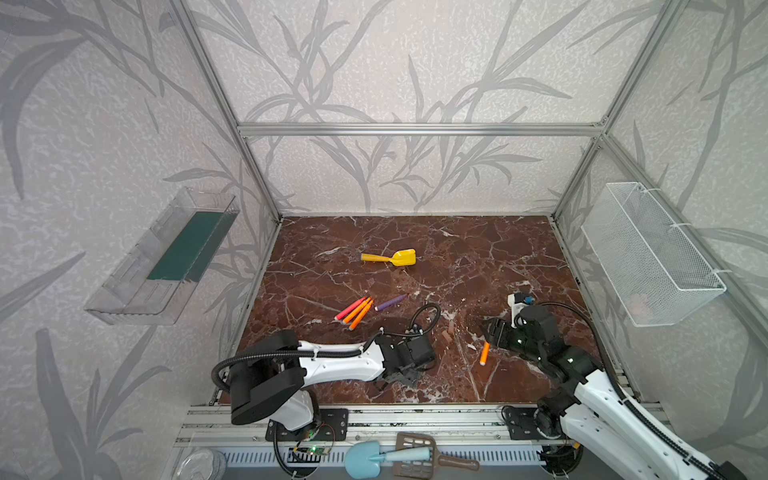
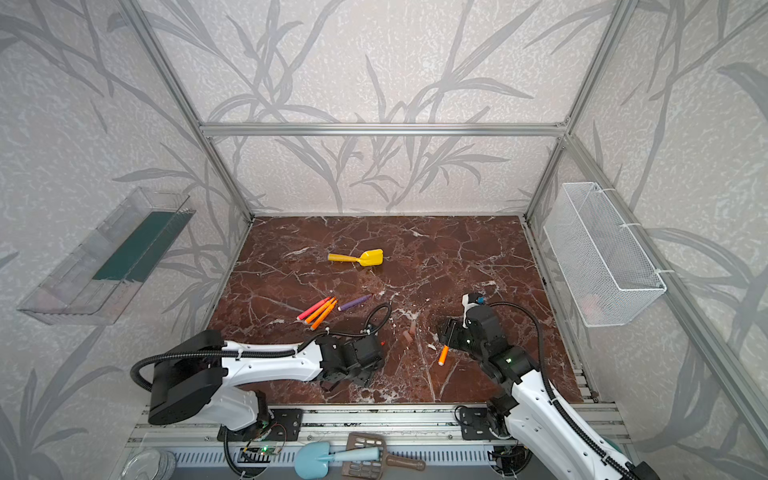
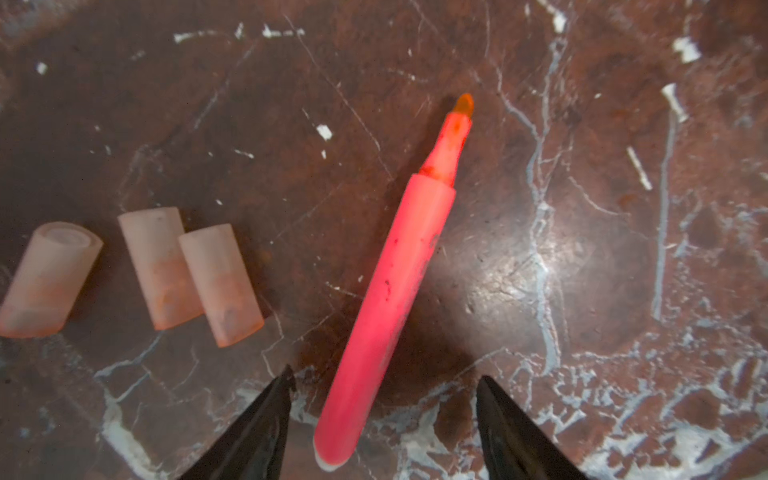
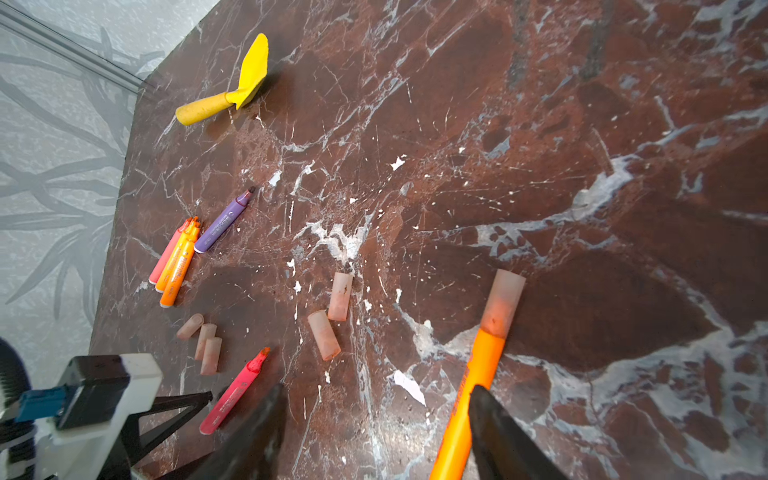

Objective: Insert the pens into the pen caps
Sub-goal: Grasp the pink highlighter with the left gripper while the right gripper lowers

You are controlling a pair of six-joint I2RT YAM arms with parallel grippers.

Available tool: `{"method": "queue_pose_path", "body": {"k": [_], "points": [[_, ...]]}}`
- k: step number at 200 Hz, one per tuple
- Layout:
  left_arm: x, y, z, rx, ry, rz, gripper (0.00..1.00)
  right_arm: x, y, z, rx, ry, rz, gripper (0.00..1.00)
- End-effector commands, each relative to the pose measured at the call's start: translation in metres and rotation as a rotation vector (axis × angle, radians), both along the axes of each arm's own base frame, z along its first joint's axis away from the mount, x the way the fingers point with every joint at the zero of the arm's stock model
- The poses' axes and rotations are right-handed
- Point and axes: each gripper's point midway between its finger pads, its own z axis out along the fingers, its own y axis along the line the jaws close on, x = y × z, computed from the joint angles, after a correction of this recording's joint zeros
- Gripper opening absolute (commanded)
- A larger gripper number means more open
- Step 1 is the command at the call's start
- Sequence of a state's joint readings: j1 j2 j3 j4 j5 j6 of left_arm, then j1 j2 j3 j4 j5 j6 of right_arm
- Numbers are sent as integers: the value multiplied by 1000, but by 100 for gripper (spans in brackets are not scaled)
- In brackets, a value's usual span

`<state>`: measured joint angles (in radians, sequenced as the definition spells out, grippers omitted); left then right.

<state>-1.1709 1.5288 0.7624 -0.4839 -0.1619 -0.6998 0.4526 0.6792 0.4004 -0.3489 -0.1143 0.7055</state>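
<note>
Straddling pink pen (image 3: pixel 386 291), left fingers (image 3: pixel 259 432) sit half-cropped.

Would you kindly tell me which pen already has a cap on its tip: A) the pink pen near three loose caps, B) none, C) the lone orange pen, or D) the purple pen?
C: in the right wrist view the lone orange pen wears a translucent cap, while the purple pen and pink pen show bare tips.
</note>
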Motion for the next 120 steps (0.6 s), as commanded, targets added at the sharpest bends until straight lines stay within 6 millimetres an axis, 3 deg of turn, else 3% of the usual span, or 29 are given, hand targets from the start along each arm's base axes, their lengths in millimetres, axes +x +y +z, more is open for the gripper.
{"method": "queue_pose_path", "body": {"k": [1, 19, 74, 120], "points": [[6, -4, 0, 12, -17, 15, 67, -4, 2, -1, -2, -10, 22, 69], [4, -7, -4, 3, -3, 12, 61, -4, 1, -1, 0, -11, 18, 69], [4, -9, -7, 8, 5, 10, 29, -4, 3, 1, 17, -20, 25, 70], [6, -23, 2, -36, 0, -11, 16, -6, 13, 8, 76, -34, 41, 70]]}}
